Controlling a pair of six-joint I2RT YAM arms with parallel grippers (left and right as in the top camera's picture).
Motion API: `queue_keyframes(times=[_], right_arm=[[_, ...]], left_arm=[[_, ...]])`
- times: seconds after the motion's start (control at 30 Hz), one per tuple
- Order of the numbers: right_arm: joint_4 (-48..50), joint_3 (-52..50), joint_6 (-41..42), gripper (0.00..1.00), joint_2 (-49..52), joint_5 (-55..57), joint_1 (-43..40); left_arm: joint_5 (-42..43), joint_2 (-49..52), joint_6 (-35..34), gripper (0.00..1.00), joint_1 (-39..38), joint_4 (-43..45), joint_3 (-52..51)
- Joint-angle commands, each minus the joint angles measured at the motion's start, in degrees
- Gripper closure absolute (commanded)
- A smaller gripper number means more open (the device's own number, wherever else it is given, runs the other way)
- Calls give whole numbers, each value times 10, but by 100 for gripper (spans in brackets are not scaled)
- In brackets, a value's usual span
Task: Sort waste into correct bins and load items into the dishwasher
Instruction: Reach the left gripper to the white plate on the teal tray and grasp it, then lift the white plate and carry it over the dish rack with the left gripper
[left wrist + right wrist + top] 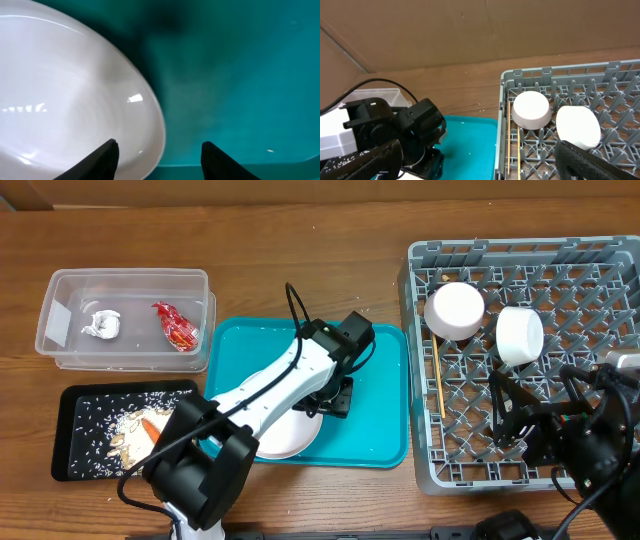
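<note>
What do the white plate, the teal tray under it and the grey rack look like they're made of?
The plate looks like glazed ceramic, or possibly melamine: it is smooth, glossy white with sharp light glints. The teal tray seems to be moulded plastic, given its uniform colour and soft sheen. The grey rack looks like matte moulded plastic, formed as a one-piece lattice with upright pegs.

Teal tray (385,405) right half bare: passage. Left arm (270,385) overlies plate (295,440). Rack (470,425) back-left taken by bowls (456,311) (519,333), chopsticks (438,385); right arm (590,430) crowds front right corner.
</note>
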Motion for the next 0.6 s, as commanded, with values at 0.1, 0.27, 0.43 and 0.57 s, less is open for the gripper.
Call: queue_keyframes(times=[0.1, 0.27, 0.43, 0.57], right_arm=[[1, 1, 1, 0, 0, 5, 0], [1, 1, 1, 0, 0, 5, 0], [1, 1, 1, 0, 0, 5, 0], [1, 1, 1, 0, 0, 5, 0]], left_arm=[[-54, 42, 59, 48, 2, 7, 14], [-53, 90, 97, 52, -2, 17, 14], [-61, 102, 112, 84, -1, 15, 15], [-62, 102, 109, 96, 0, -16, 44]])
